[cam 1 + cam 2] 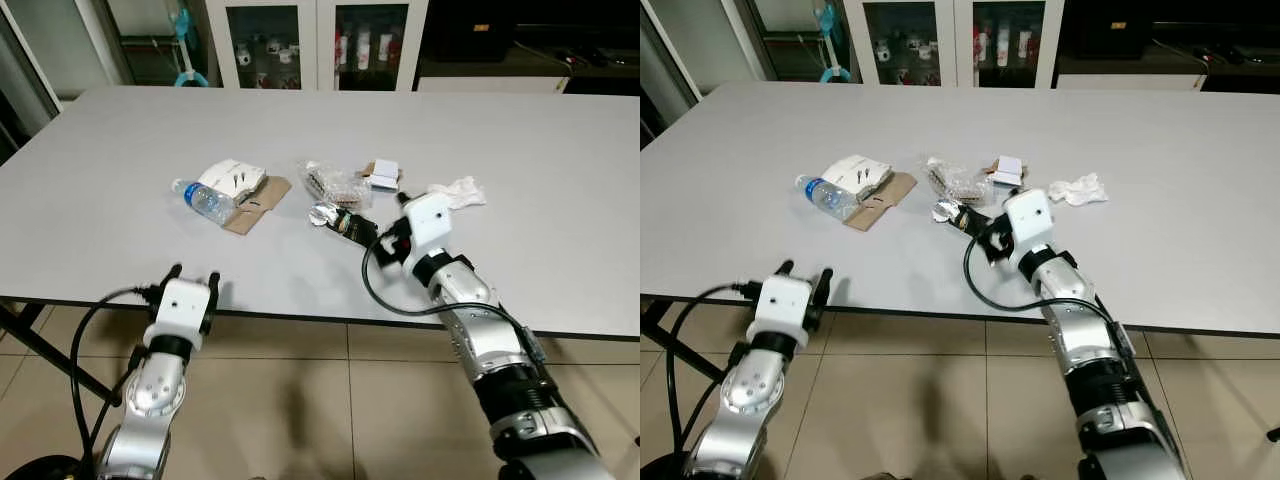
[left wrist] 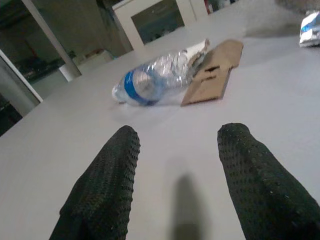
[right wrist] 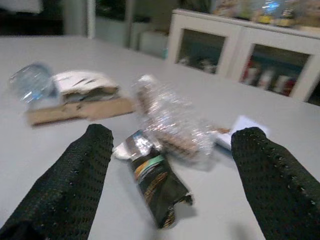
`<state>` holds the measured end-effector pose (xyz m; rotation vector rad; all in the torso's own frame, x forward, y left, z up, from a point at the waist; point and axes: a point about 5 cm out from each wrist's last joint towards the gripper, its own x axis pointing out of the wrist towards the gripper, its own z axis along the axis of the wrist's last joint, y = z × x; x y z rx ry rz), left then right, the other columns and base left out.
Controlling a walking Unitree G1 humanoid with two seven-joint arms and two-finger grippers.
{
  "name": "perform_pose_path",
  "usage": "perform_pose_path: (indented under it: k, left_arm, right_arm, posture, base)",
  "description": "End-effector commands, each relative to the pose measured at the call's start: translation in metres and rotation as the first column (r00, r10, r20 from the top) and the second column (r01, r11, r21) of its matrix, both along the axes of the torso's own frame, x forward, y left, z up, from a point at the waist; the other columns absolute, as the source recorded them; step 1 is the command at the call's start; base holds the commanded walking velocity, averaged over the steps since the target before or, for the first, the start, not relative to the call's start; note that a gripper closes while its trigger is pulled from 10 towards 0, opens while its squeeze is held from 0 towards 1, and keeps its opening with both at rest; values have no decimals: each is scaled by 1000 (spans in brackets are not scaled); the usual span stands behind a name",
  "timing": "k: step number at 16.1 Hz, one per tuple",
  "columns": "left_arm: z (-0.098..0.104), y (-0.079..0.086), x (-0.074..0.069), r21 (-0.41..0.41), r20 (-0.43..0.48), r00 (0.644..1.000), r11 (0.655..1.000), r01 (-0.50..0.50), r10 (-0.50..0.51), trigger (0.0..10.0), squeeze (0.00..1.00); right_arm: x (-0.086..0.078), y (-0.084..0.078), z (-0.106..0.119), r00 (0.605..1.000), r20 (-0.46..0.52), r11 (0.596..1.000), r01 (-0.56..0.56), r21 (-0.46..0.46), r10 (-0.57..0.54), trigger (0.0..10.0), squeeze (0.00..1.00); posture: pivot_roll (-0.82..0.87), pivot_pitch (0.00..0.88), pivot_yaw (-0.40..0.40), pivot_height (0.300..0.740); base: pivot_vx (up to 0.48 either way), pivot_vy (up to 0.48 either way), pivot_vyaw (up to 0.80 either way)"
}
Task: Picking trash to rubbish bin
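From the head camera, your right gripper (image 1: 372, 232) sits over the grey table (image 1: 560, 200), fingers spread, just short of a dark snack wrapper (image 1: 345, 222) beside a clear crinkled bag (image 1: 333, 183). Your left gripper (image 1: 192, 280) hovers at the table's near edge, also spread.

Left wrist view: a crushed water bottle (image 2: 152, 80) lies touching a cardboard piece (image 2: 215, 70) ahead of the parted fingers (image 2: 102, 185).

Right wrist view, somewhat blurred: the wrapper lies between the open fingers (image 3: 70, 185), apparently untouched.
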<state>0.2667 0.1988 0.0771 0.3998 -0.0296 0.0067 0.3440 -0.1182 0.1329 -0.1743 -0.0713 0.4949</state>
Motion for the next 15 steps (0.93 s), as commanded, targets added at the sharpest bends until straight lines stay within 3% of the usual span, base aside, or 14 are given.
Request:
perform_pose_path:
  k: [1,2,3,5,10,15]
  left_arm:
    - [0,0,2,8,-3,1000,1000,-10,10,10000,0]
    - [0,0,3,6,2,1000,1000,-14,14,10000,0]
    - [3,0,6,-2,14,1000,1000,-24,24,10000,0]
    - [6,-2,8,-10,25,999,1000,-24,24,10000,0]
    - [13,-5,8,-37,53,998,999,-29,31,10000,0]
    - [15,-9,-8,-59,54,998,998,-21,24,10000,0]
  right_arm:
    - [4,5,8,996,22,995,-82,-61,84,10000,0]
    - [5,6,9,993,20,989,-115,-91,117,10000,0]
    - [10,11,12,978,-4,960,-208,-187,211,10000,0]
    - [18,15,15,969,-17,932,-243,-267,248,10000,0]
    - [40,15,32,966,-48,896,-252,-366,252,10000,0]
    - [50,10,38,970,-111,878,-242,-412,215,10000,0]
  posture:
    - [19,37,42,740]
    - [21,36,39,740]
    - [25,35,33,740]
    - [31,36,26,740]
    - [38,53,3,740]
    - [47,118,-21,740]
  base:
    - [0,0,0]
    - [0,0,0]
    - [0,0,0]
    - [0,0,0]
    - [0,0,0]
    - [0,0,0]
